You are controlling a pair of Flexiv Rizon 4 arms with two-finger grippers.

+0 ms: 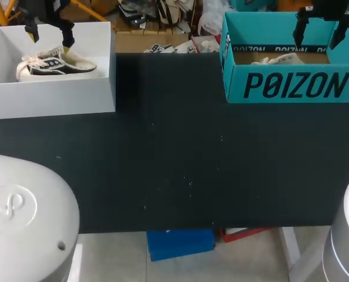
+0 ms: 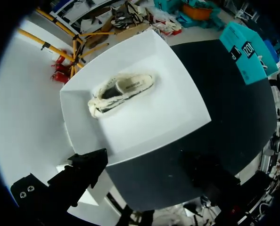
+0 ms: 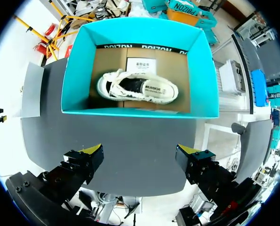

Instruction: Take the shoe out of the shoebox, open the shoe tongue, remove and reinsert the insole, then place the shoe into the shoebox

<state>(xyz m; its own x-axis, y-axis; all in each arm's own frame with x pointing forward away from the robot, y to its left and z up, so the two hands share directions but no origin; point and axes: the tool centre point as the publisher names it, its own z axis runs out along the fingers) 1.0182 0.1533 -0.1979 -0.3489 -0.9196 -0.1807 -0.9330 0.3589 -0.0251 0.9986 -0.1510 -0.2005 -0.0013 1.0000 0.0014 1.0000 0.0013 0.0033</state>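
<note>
My left jaws hang released, spread wide, above the white shoebox (image 1: 51,97) with nothing between them. The right jaws are likewise released, yellow tips apart, poised over the teal shoebox (image 1: 292,85). Neither pair touches anything.

Below the left jaws a pale shoe (image 1: 54,63) with dark side panels rests on its sole inside the white shoebox, toward the far wall. Its opening faces up, which I judge leaves the collar free for a grab from above. Ahead of the right jaws a second shoe (image 3: 137,87) of the same look sits on the cardboard floor of the teal shoebox, beside a printed slip (image 3: 141,65).

Both boxes are lidless, so each arm can come straight down into its own. They sit at the far corners of the dark bench (image 1: 174,164), well apart, and I reckon the stretch between them is where the tongue and insole work belongs. By my judgement the task is at its very start, with no shoe out yet
</note>
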